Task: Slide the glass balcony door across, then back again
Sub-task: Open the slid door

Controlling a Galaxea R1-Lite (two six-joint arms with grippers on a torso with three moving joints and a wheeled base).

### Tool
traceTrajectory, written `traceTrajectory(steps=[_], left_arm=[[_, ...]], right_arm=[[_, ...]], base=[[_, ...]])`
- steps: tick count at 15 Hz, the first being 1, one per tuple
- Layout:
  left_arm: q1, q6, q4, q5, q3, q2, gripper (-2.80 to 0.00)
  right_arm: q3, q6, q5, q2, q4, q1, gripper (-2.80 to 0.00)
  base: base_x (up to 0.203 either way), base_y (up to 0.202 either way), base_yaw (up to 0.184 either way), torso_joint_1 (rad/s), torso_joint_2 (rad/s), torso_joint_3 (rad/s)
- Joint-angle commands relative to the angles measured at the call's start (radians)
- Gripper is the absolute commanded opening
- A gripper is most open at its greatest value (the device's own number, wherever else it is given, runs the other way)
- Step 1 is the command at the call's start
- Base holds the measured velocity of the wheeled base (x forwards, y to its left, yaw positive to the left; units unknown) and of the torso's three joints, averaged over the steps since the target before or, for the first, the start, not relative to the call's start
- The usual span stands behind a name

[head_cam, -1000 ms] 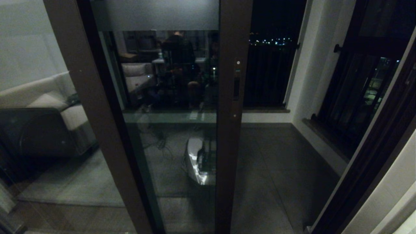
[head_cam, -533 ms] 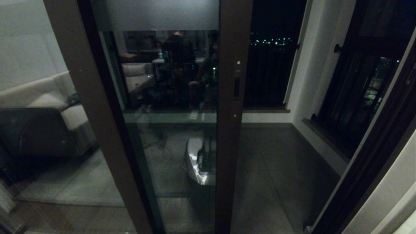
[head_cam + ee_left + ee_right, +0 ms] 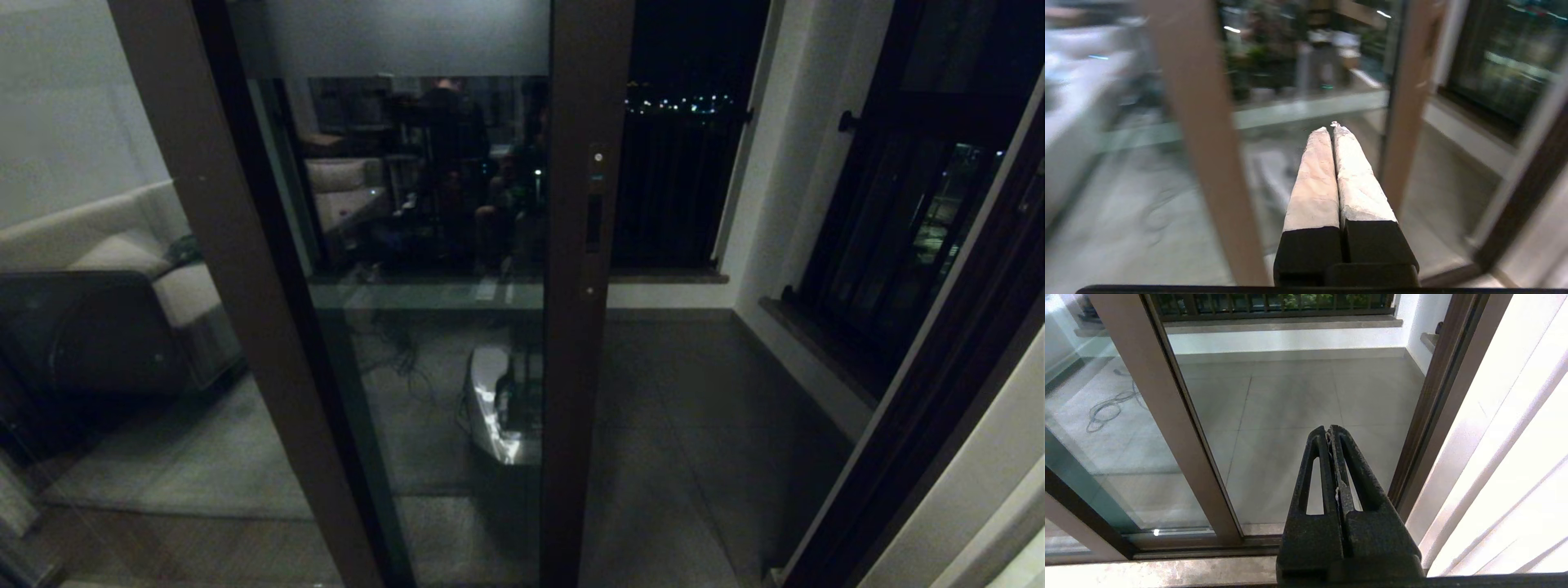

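The glass balcony door (image 3: 424,245) stands partway across, with a frosted band (image 3: 392,37) at its top. Its dark brown stile (image 3: 581,392) carries the slim recessed handle (image 3: 593,222). To the right of the stile the doorway is open onto the balcony floor (image 3: 686,425). Neither gripper shows in the head view. My left gripper (image 3: 1330,127) is shut and empty, facing the door glass beside the stile (image 3: 1404,102). My right gripper (image 3: 1329,428) is shut and empty, low before the open gap, with the door stile (image 3: 1167,416) off to one side.
The fixed brown-framed pane (image 3: 106,310) reflecting a sofa fills the left. A black-barred window (image 3: 898,229) lines the balcony's right wall. The dark door jamb (image 3: 922,408) and the white wall (image 3: 971,490) bound the opening on the right. The floor track (image 3: 1180,543) runs along the threshold.
The door stile stays where it was. Only the reflections in the glass have shifted a little.
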Motion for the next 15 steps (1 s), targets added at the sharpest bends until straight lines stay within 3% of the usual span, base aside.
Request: traceTrajectory(steps=[1, 3, 5, 8, 12, 15], left_arm=[[-0.158, 0.001, -0.015, -0.011, -0.146, 0.298, -2.80], [-0.373, -0.002, -0.026, 0.049, -0.215, 0.416, -2.80], [-0.505, -0.013, -0.070, 0.160, -0.274, 0.564, -2.80], [-0.554, -0.020, -0.201, 0.218, -0.377, 0.763, -2.80], [-0.603, -0.037, -0.255, 0.233, -0.608, 0.987, -2.80], [-0.627, -0.113, -0.261, 0.228, -0.722, 1.098, -2.80]], right_arm=[[0.000, -0.001, 0.000, 0.001, 0.001, 0.000, -2.80], [0.000, -0.001, 0.000, 0.001, 0.001, 0.000, -2.80], [0.000, -0.001, 0.000, 0.001, 0.001, 0.000, -2.80], [0.000, -0.001, 0.000, 0.001, 0.001, 0.000, -2.80], [0.000, -0.001, 0.000, 0.001, 0.001, 0.000, -2.80], [0.000, -0.001, 0.000, 0.001, 0.001, 0.000, -2.80]], base=[[0.000, 0.000, 0.000, 0.000, 0.00, 0.000], [0.000, 0.000, 0.000, 0.000, 0.00, 0.000], [0.000, 0.000, 0.000, 0.000, 0.00, 0.000], [0.000, 0.000, 0.000, 0.000, 0.00, 0.000], [0.000, 0.000, 0.000, 0.000, 0.00, 0.000], [0.000, 0.000, 0.000, 0.000, 0.00, 0.000]])
